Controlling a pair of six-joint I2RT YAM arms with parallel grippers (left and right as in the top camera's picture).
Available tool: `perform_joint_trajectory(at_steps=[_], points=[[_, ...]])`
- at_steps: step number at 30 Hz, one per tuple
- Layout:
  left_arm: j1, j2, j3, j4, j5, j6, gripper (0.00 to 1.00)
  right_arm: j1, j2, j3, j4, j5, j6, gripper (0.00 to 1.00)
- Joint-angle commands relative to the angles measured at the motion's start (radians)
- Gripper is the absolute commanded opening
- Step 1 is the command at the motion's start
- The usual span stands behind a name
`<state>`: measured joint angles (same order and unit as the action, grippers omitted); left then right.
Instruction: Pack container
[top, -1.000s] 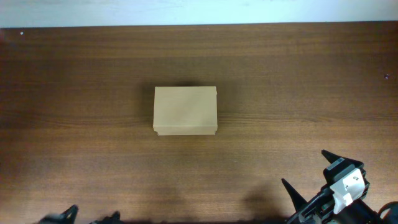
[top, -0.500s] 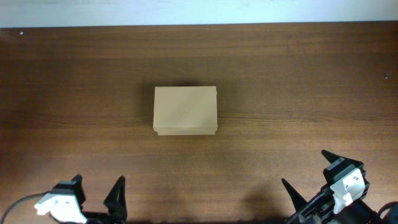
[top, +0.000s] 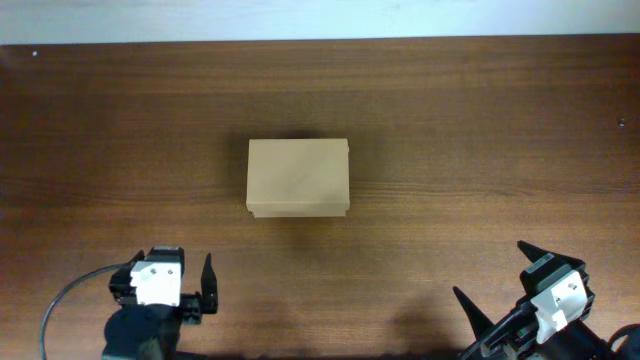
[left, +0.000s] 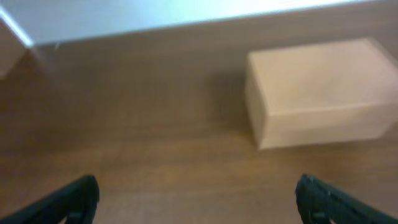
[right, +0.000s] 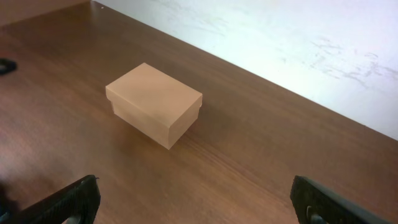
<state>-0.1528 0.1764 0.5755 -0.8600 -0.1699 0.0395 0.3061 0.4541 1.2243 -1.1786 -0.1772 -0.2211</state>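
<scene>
Left tool (left: 196, 190) and right tool (right: 193, 193) gaping wide, we are eyeing the centre box (top: 298, 178): likely light, stiff, graspable by its lid edge.

Three views share one container (top: 298, 178)
Overhead looks straight down; left wrist view sits low, the container close ahead of the left end effector (left: 196, 202); right wrist view higher, the container farther ahead of the right end effector (right: 194, 202).
</scene>
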Motion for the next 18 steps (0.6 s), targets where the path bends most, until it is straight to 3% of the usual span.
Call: perform_joint_trajectory(at_steps=[1, 12, 18], points=[[0.05, -0.016, -0.069, 0.047, -0.01, 0.037, 1.0, -0.008, 0.001, -0.004, 0.0, 0.008, -0.007, 0.99], [0.128, -0.173, -0.256, 0.109, 0.004, 0.037, 0.99, -0.008, 0.001, -0.004, 0.0, 0.008, -0.007, 0.99], [0.118, -0.171, -0.294, 0.109, 0.016, 0.037, 1.0, -0.008, 0.001, -0.004, 0.0, 0.008, -0.007, 0.99]])
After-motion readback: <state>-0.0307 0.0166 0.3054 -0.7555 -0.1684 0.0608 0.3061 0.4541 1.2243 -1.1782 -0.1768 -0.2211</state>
